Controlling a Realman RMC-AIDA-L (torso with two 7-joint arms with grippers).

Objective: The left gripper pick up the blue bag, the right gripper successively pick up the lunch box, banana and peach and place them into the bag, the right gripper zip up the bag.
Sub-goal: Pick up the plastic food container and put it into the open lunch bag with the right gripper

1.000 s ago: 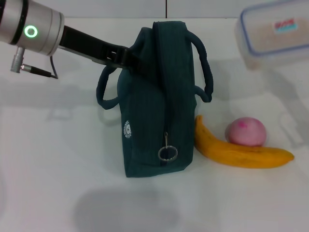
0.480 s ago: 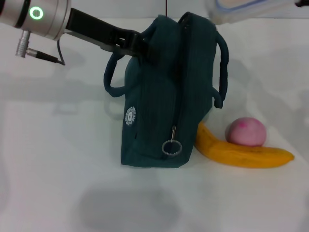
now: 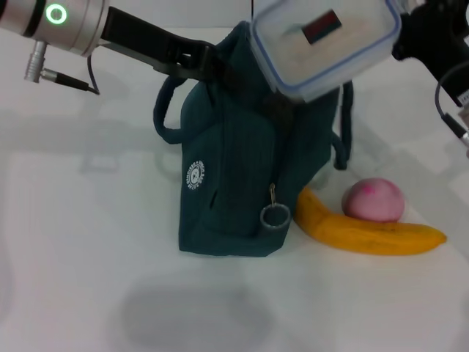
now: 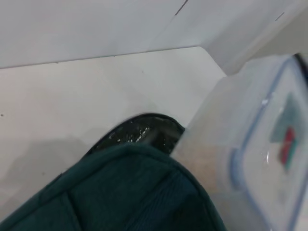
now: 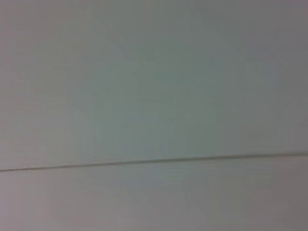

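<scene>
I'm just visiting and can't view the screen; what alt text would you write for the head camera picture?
A clear lunch box with a blue-rimmed lid is held by the right claw over the top of an upright blue bag, which the left claw grips at its upper edge. A banana and a peach lie on the white table beside the bag.

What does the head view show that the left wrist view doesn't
Only the head view shows the banana and the peach on the table beside the bag, the zipper ring, the left gripper at the bag's top edge, and the right gripper holding the lunch box. Only the left wrist view shows a glimpse of dark, shiny lining. Both show the blue bag with the lunch box over its top.
</scene>
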